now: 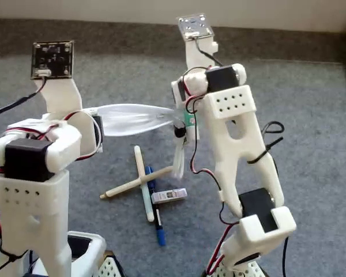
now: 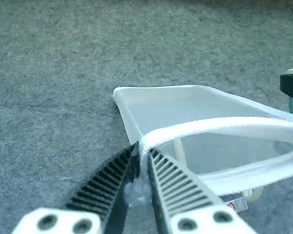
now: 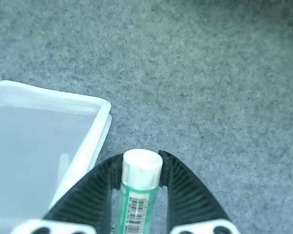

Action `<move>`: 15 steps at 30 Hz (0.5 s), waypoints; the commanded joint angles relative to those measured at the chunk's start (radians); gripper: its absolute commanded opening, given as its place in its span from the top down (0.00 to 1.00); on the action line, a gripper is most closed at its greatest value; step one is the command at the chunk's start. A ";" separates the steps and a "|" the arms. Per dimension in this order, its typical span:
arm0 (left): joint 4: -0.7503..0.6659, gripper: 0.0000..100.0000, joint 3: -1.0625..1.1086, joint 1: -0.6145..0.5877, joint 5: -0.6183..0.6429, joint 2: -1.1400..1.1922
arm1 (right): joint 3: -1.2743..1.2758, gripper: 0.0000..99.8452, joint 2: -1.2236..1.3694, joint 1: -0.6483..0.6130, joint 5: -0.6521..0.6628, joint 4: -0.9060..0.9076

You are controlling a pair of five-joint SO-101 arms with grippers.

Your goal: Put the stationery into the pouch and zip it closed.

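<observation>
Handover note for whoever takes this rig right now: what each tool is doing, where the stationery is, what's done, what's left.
Left tool: shut on the rim of the mesh pouch, holding it off the table with its mouth open.
Right tool: shut on the green glue stick, next to one end of the pouch.
On the table: blue pen, wooden stick, pale stick and small labelled block, lying crossed in a pile.
Done: pouch open, glue stick in grasp.
Left: put the glue stick and the four table items in, then zip.
</observation>
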 commanded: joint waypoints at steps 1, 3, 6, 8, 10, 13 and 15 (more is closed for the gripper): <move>-0.003 0.99 -0.054 0.030 0.029 0.036 | -0.053 0.99 -0.125 0.028 0.003 0.010; -0.003 0.99 -0.054 0.028 0.034 0.051 | -0.053 0.99 -0.168 0.030 0.003 0.012; -0.005 0.99 -0.054 0.028 0.035 0.059 | -0.054 0.99 -0.236 0.025 0.003 0.022; -0.015 0.99 -0.054 0.027 0.046 0.061 | -0.054 0.99 -0.283 0.022 0.002 0.024; -0.020 0.99 -0.054 0.005 0.054 0.065 | -0.054 0.99 -0.329 0.022 0.002 0.024; -0.043 0.99 -0.045 -0.010 0.055 0.067 | -0.054 0.99 -0.386 0.022 0.002 0.019; -0.043 0.99 -0.045 -0.010 0.055 0.067 | -0.054 0.99 -0.421 0.016 0.002 0.018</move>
